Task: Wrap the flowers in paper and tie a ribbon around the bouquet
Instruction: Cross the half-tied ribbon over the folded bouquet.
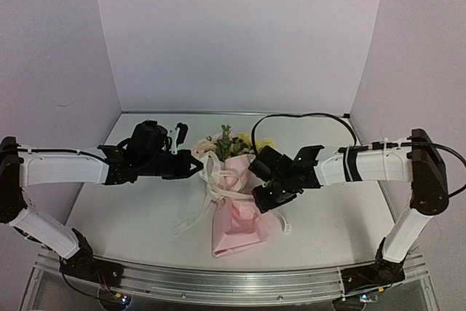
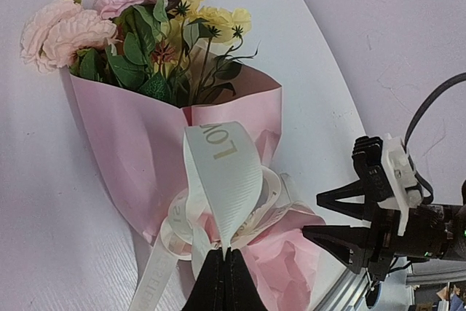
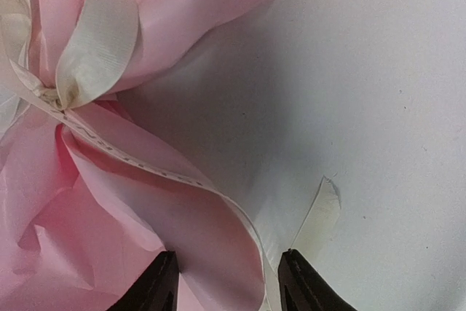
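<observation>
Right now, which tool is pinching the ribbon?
The left tool: it is shut on the lettered loop of the ribbon. The right tool is open, jaws apart over the pink paper, clamping nothing.

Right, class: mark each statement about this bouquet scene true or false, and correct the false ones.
1. The left tool is shut on a loop of the ribbon. True.
2. The right tool is clamped on the flower stems. False: its jaws stand apart by the crumpled end of the paper, gripping nothing.
3. The flowers stick out of the pink paper at one end. True.
4. The ribbon lies loose, well apart from the paper. False: it is tied around the paper's pinched middle.
</observation>
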Robot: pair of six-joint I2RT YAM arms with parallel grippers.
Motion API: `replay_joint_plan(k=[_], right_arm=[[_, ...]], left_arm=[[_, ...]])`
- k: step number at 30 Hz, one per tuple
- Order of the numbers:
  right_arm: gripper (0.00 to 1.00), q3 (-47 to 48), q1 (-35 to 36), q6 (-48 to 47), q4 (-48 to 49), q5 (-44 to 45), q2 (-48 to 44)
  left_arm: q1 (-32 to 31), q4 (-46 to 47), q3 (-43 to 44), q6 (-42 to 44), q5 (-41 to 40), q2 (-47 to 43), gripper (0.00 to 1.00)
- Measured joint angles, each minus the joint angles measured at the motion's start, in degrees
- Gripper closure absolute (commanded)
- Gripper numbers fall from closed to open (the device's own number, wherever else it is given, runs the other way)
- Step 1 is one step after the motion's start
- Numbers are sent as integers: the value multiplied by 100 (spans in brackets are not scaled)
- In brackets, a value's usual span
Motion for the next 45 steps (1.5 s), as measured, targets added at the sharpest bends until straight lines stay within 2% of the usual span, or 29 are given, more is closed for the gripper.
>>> replay_joint_plan(k=[20, 26, 31, 40, 45], right_arm=[[61, -228, -297, 313, 560, -284, 6], [73, -255, -297, 362, 656, -376, 135], [100, -339, -303, 406, 714, -400, 153], [100, -284, -302, 506, 643, -438, -77], [100, 246, -151, 661, 525, -627, -150]], left_arm=[[0, 0, 6, 6, 48, 0, 100], [0, 0, 21, 9, 61, 0, 100], [0, 0, 47, 12, 76, 0, 100], [0, 3, 50, 86, 321, 0, 100], [0, 2, 50, 208, 549, -6, 100]])
